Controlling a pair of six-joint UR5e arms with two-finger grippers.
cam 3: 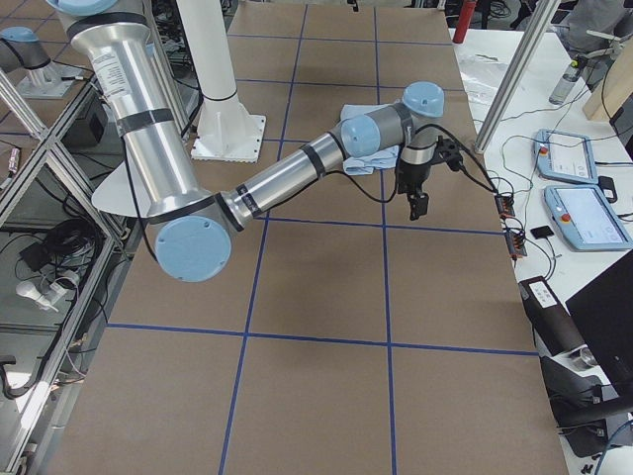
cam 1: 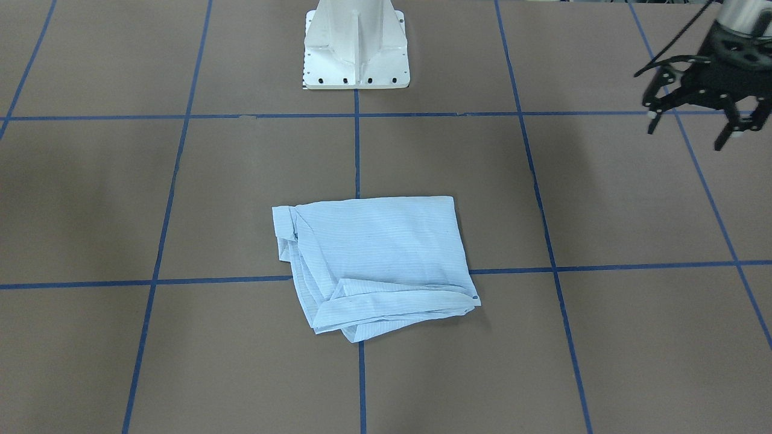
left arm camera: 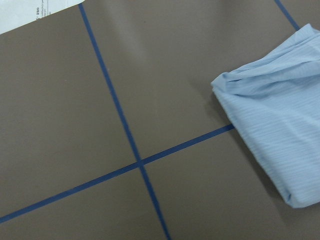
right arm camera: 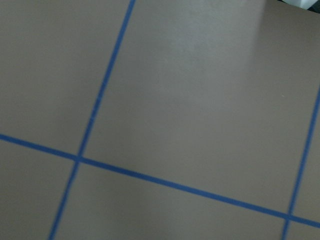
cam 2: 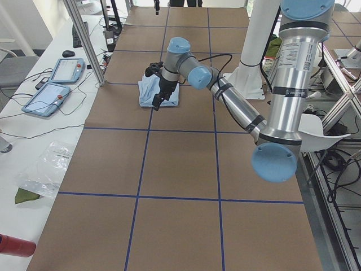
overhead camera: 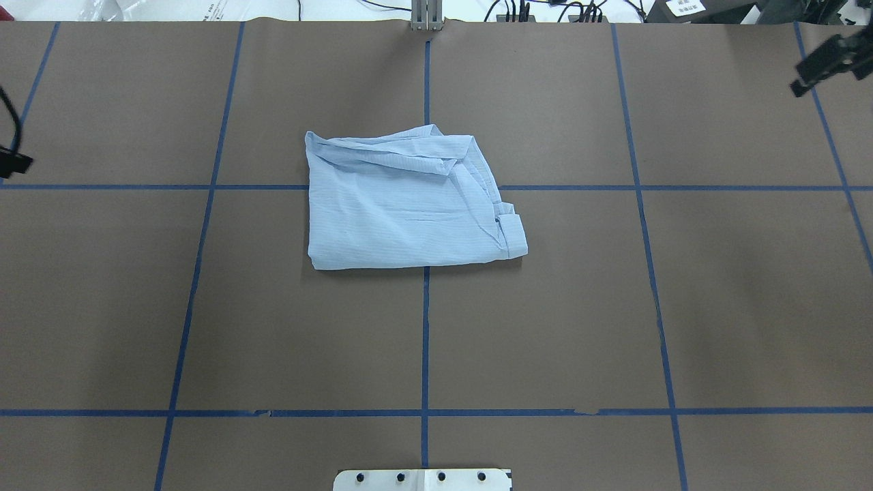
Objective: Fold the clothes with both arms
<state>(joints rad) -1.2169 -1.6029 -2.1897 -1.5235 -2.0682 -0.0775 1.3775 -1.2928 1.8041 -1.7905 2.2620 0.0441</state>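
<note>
The clothes are one pale-blue striped shirt point(cam 1: 374, 259) point(overhead camera: 402, 204), folded into a rough rectangle and lying flat near the middle of the brown table. It also fills the right side of the left wrist view point(left arm camera: 280, 120). My left gripper point(cam 1: 690, 129) hangs above the table well off to the shirt's side. Its fingers are spread and hold nothing, and only a black sliver of it point(overhead camera: 8, 161) shows overhead. My right gripper point(overhead camera: 829, 61) is a dark shape at the far right corner, far from the shirt. Its jaws are open and empty. The right wrist view holds only bare table.
The white pedestal base point(cam 1: 356, 48) stands at the robot's side of the table. Blue tape lines point(overhead camera: 425, 327) cut the brown surface into squares. Tablets point(cam 2: 48, 96) point(cam 3: 584, 213) and cables lie on a bench along the table's side opposite the robot.
</note>
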